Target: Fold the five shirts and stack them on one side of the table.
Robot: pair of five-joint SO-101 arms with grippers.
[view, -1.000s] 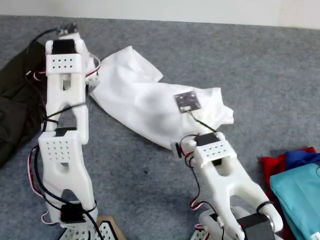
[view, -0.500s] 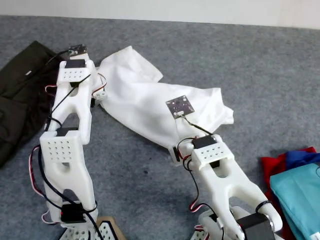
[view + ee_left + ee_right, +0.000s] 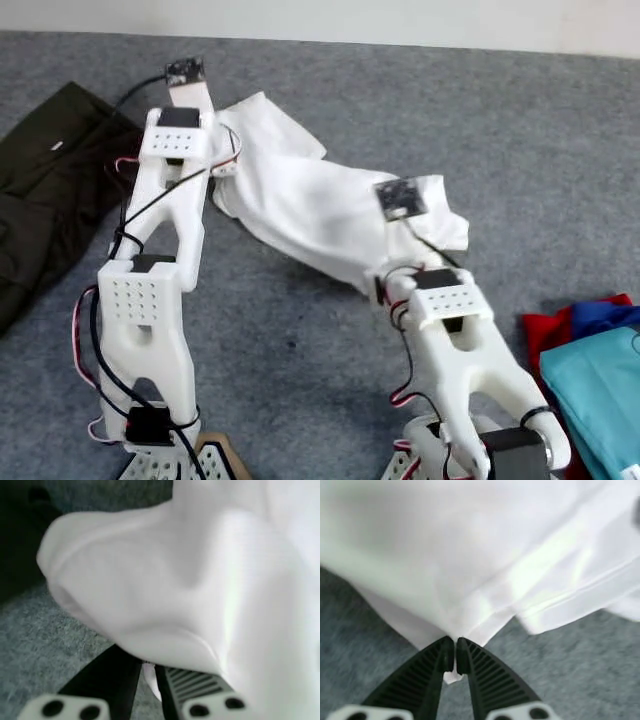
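White shirt (image 3: 310, 205) lies crumpled on the grey worktop (image 3: 520, 150), in the middle toward the far side. It runs as a long bunched band from far left down to the right, with one loose flap sticking out at the far-left end. It is not folded.

Left arm (image 3: 145, 300) stretches up the left side of the worktop, and its wrist sits at the left end of the white shirt. In the left wrist view the jaws are nearly together with a scrap of white cloth (image 3: 150, 675) pinched between them. The rest of the shirt (image 3: 200, 580) billows up over them, lifted off the grey surface.

Right arm (image 3: 450, 310) comes in from the near right, and its wrist is over the right end of the same shirt. In the right wrist view the jaws are closed tight on a corner of the white shirt (image 3: 470, 570), right at a hemmed edge. A small tip of cloth pokes out past the jaws.

Dark shirt (image 3: 50, 190) is heaped at the left edge of the worktop, just beside the left arm and apart from the white one.

At the right near edge is a pile, well apart from the white shirt. It has a teal shirt (image 3: 595, 385) on top, with a blue shirt (image 3: 600, 315) and a red shirt (image 3: 545, 335) showing from under it.
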